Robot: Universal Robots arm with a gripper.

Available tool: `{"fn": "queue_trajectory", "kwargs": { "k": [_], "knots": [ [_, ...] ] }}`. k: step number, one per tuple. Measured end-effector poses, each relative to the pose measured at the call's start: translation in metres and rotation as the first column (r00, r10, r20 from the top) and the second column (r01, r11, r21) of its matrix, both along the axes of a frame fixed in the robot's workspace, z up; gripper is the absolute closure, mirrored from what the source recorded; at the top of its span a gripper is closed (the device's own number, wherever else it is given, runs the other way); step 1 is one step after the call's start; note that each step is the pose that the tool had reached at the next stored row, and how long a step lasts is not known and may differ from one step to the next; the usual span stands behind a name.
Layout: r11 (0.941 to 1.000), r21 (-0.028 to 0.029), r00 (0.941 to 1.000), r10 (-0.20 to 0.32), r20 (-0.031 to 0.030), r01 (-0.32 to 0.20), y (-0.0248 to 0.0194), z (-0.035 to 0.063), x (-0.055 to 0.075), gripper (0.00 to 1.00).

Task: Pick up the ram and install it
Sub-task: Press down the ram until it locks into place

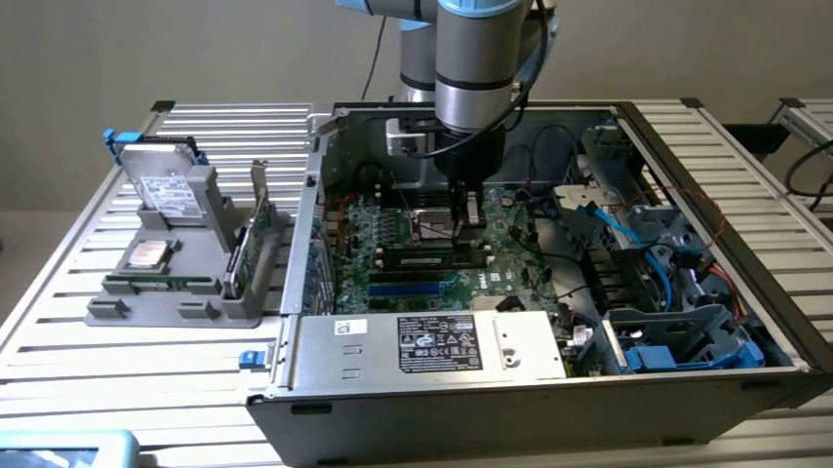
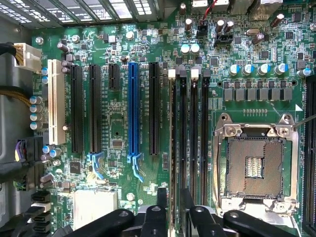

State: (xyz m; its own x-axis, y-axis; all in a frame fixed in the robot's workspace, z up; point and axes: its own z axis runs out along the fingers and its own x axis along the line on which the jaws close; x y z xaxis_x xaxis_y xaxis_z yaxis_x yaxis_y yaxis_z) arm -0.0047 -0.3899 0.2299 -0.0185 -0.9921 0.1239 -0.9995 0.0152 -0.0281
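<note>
The ram is a thin green stick with a pale label. It lies along a black memory slot on the motherboard inside the open computer case. In the wrist view the ram shows edge-on, standing in the memory slot closest to the expansion slots. My gripper reaches straight down into the case over one end of the stick. In the wrist view my gripper straddles that end. A black finger stands on each side with a small gap to the board's edge, so the jaws are open.
The bare CPU socket lies beside the memory slots, and the expansion slots, one of them blue, lie on their other side. The power supply and drive cages with blue cables crowd the case. A grey parts holder stands at the exterior view's left.
</note>
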Motion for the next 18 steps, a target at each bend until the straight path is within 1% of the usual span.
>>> {"fn": "queue_trajectory", "kwargs": {
  "k": [1, 2, 3, 4, 8, 13, 18],
  "knots": [
    [1.0, 0.0, 1.0, 0.0, 0.0, 0.0, 0.0, 0.0, 0.0, 0.82],
    [1.0, 0.0, 1.0, 0.0, 0.0, 0.0, 0.0, 0.0, 0.0, 0.82],
    [1.0, 0.0, 1.0, 0.0, 0.0, 0.0, 0.0, 0.0, 0.0, 0.88],
    [1.0, 0.0, 1.0, 0.0, 0.0, 0.0, 0.0, 0.0, 0.0, 0.89],
    [1.0, -0.0005, 1.0, -0.001, -0.0001, 0.001, 0.0, 0.0013, 0.0003, 0.89],
    [1.0, -0.0011, 1.0, -0.006, 0.0001, 0.006, 0.0, 0.002, 0.005, 0.89],
    [1.0, -0.0013, 1.0, -0.006, 0.0003, 0.006, 0.0018, 0.0021, 0.005, 0.89]
  ]
}}
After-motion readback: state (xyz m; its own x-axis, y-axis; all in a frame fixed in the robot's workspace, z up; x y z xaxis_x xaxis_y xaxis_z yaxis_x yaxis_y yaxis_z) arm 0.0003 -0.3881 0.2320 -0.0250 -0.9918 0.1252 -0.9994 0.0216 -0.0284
